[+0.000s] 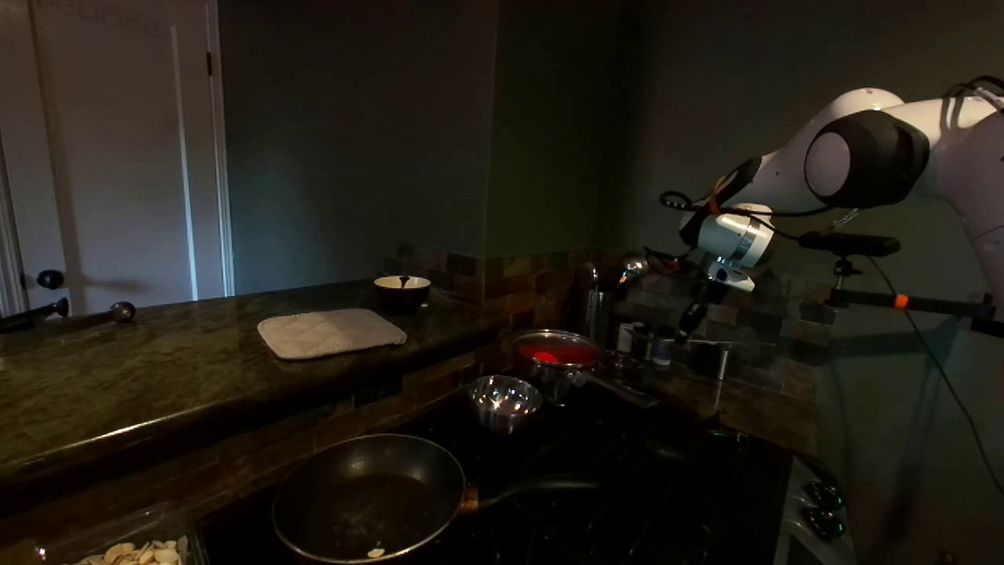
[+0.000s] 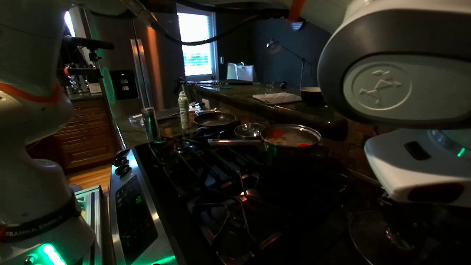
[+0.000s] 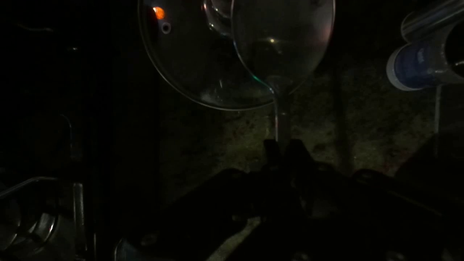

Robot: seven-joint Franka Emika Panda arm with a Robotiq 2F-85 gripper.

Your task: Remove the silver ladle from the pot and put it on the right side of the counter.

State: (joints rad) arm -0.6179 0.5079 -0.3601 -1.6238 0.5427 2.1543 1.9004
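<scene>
"FRANKA EMIKA" stands in pale capitals on the dark band [image 2: 40, 223] around the robot's base [image 2: 40, 187]. A joint cover [image 2: 381, 88] bears a raised emblem within a ring. Along the stove [image 2: 176, 209]'s front edge, the control panel [image 2: 134, 222] shows green characters too small to read; a container's blue label [image 3: 415, 68] is illegible.

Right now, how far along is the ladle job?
Looks done: the silver ladle is out of the pot.
In hand: the gripper holds it; the wrist view shows it in front of a glass lid.
Left: set it down on the right of the counter, then release.
</scene>
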